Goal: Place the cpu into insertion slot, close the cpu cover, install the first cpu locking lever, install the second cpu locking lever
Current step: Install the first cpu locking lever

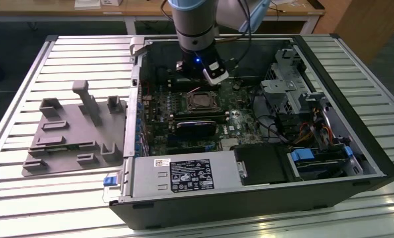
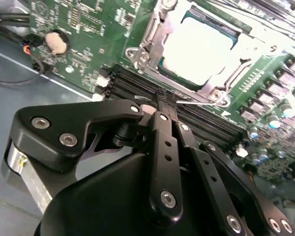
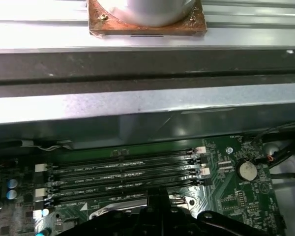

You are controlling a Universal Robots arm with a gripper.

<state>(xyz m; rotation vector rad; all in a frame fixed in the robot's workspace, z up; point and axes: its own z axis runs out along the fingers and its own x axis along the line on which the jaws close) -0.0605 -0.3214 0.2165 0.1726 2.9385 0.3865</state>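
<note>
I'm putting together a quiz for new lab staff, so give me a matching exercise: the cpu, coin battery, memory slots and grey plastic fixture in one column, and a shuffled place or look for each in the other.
Things
1. cpu
2. coin battery
3. memory slots
4. grey plastic fixture

Descriptions
A. long, narrow, black, lying side by side
B. on the slatted table, outside the computer case
C. square, silver-grey top, sitting in the insertion slot
D. round, silvery, on the green board

Pairs: 1-C, 2-D, 3-A, 4-B

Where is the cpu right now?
In the second wrist view the cpu sits in the insertion slot, beside the memory slots, just beyond the gripper.
</note>
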